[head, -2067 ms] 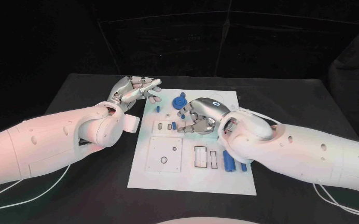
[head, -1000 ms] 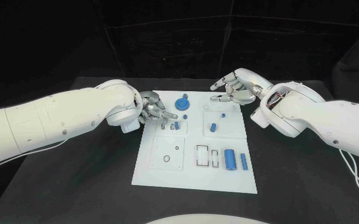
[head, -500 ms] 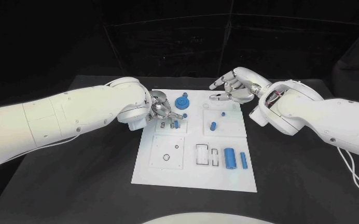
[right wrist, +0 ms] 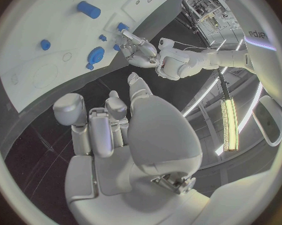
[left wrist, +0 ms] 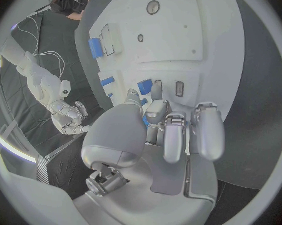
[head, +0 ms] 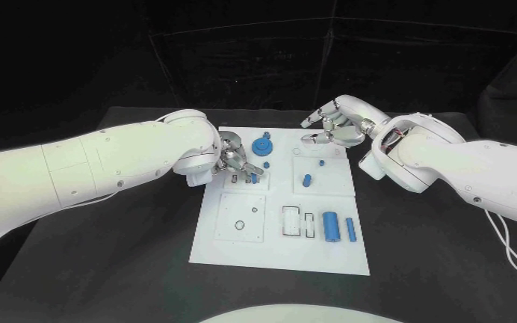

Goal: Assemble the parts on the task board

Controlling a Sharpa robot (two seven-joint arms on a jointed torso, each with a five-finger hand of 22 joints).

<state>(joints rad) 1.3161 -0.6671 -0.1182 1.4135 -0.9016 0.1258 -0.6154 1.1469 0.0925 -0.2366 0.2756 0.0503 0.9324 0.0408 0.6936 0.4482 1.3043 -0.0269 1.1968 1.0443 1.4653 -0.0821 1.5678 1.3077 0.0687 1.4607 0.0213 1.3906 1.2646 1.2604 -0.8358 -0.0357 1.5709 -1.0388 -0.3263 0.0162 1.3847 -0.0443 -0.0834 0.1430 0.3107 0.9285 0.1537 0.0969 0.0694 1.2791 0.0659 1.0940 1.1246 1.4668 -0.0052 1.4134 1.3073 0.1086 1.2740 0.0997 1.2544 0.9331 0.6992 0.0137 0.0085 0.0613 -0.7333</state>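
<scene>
White task board with blue parts on a black table.

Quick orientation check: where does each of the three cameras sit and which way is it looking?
Head view: on the robot's head, looking down at the task board; both white arms show.
Left wrist view: behind the left hand, facing the board's blue parts.
Right wrist view: behind the right hand, facing left across the board toward the left hand.
Shared: both wrist views show the board and the other hand.

L hand fingers curled down; R hand raised, fingers apart
</scene>
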